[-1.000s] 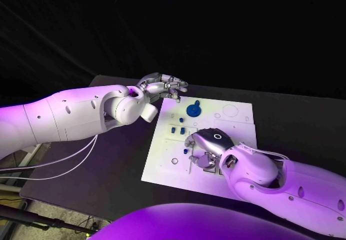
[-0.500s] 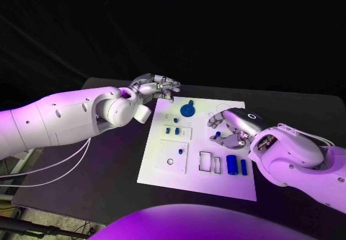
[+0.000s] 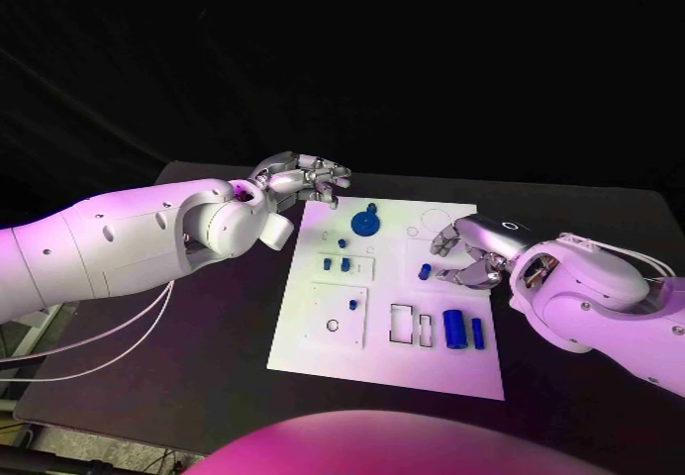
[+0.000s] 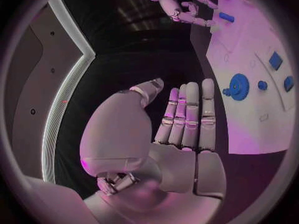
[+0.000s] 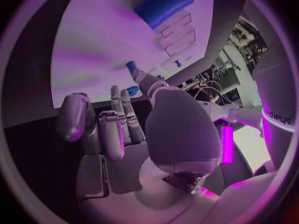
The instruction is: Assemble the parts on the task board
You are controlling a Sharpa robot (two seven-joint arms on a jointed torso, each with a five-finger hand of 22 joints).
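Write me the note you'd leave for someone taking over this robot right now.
Left robot hand: open, holds nothing, by the task board's far left corner.
Right robot hand: fingertips at a small blue part; not held.
On the board: blue gear at the far end, large blue cylinder near the right edge.
Done: unclear.
Left: the rectangular slots beside the cylinder look empty; assembly seems unfinished.

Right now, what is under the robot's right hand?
The right hand is part open beside a small blue part resting on the white task board. Whatever board features lie beneath its palm are covered.
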